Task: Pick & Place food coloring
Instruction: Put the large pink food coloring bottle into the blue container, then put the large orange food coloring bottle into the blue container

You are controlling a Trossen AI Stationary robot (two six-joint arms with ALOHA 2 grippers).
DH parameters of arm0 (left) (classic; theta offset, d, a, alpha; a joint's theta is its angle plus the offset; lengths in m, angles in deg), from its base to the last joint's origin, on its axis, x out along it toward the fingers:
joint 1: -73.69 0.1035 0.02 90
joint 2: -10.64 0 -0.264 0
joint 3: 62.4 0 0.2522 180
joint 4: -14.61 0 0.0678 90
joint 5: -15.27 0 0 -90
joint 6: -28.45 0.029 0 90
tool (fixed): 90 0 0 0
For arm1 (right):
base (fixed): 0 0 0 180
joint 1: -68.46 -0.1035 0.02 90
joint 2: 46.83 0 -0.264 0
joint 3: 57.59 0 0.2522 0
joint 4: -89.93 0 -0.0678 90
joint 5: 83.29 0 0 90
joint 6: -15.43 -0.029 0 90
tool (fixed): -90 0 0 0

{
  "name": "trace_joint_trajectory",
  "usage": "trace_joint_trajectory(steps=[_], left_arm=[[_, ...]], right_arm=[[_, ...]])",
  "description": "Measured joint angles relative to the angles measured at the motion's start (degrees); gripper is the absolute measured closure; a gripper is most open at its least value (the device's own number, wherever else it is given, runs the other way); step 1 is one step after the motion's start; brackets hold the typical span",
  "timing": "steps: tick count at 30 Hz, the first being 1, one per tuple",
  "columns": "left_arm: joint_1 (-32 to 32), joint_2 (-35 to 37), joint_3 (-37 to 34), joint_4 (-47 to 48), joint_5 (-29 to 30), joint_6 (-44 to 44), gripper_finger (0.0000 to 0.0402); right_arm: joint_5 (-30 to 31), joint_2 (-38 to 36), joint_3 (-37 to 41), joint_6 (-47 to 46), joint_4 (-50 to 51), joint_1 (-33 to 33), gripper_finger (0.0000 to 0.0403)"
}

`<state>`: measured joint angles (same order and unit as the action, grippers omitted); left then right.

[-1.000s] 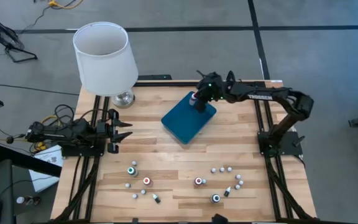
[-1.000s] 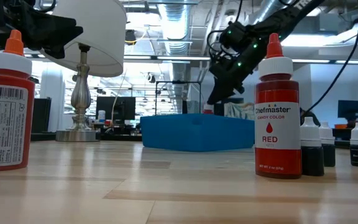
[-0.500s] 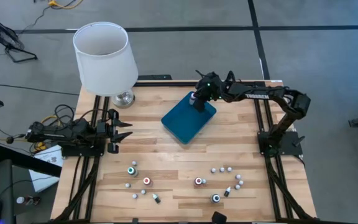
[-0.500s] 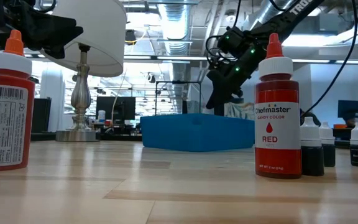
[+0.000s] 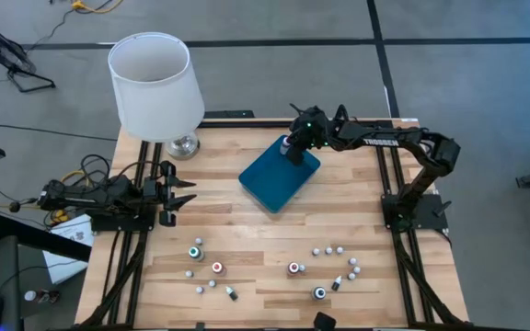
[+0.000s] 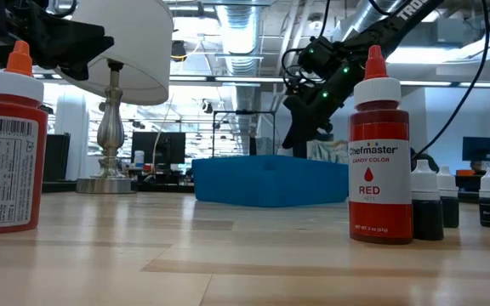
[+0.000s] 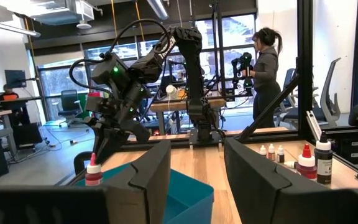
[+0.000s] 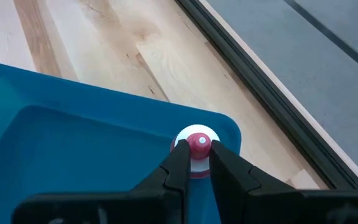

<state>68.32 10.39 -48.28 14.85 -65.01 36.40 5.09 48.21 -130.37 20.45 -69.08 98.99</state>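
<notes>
Right gripper (image 8: pixel 194 163) clamping a red-capped bottle (image 8: pixel 196 144) over the teal tray (image 5: pixel 277 175).

Pinching the bottle by its red cap tip, fingers (image 8: pixel 178 163) pressed to either side, near the tray's far corner (upright, base hidden behind the fingers, so whether resting on the tray floor cannot be told). Waiting at the table's left edge with jaws standing apart and holding nothing: left gripper (image 5: pixel 180 191). Standing scattered along the near side of the wooden table (image 5: pixel 237 230), well apart from the tray: remaining food coloring bottles (image 5: pixel 294 268). Rising at the far left corner: a white-shaded lamp (image 5: pixel 152 83).
</notes>
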Motion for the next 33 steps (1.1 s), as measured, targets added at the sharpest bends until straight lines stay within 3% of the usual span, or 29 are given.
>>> trace_joint_trajectory(steps=[20, 33], left_arm=[[0.0, 0.0, 0.0, 0.1, -0.3, -3.2, 0.0258], [0.0, 0.0, 0.0, 1.7, -0.3, -5.5, 0.0258]], right_arm=[[-1.5, 0.0, -0.4, 0.1, 0.9, 0.8, 0.0356], [-1.4, -0.2, -0.4, 0.0, 1.4, 0.9, 0.0279]])
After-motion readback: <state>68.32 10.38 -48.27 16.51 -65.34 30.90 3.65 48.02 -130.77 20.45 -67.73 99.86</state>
